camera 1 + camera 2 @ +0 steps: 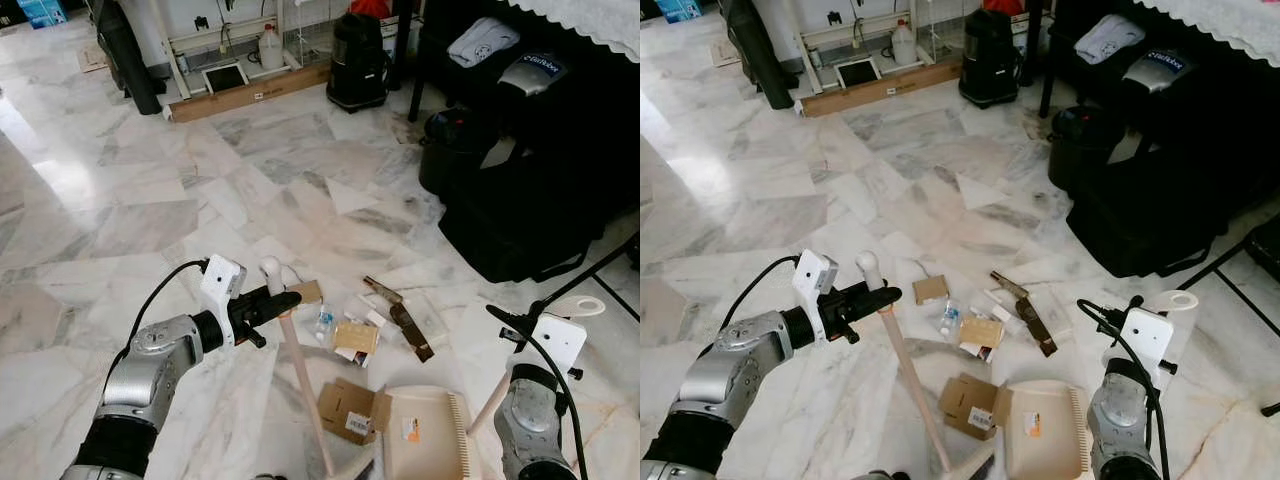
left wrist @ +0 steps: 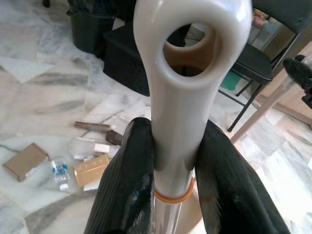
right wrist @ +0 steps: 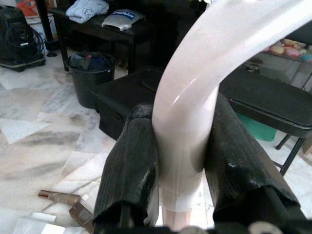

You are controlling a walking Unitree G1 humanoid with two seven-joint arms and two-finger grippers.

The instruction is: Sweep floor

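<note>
On the marble floor ahead of us, the left eye view has the litter gathered just beyond our grippers: a small cardboard box, a little plastic bottle, a gold packet and a brown strip, with a flattened carton nearer our feet. Our left gripper holds the broom handle near its looped top; the shaft slants down and toward us, so its long axis runs from that gripper back to a head we cannot make out at the lower edge. The cream dustpan sits on the floor beside the carton, touching it.

From the right eye view, our right gripper is hidden behind its wrist camera, beside the dustpan handle, which rises above the wrist.

Along the left wrist, both fingers press against the broom's cream neck just under its hanging loop.

Along the right wrist, the fingers are clamped on the curved white dustpan grip.

We judge the rubbish lies forward of the broom, between it and the dustpan's far side, so the left arm, being nearer, must draw it rightward toward the pan.
</note>
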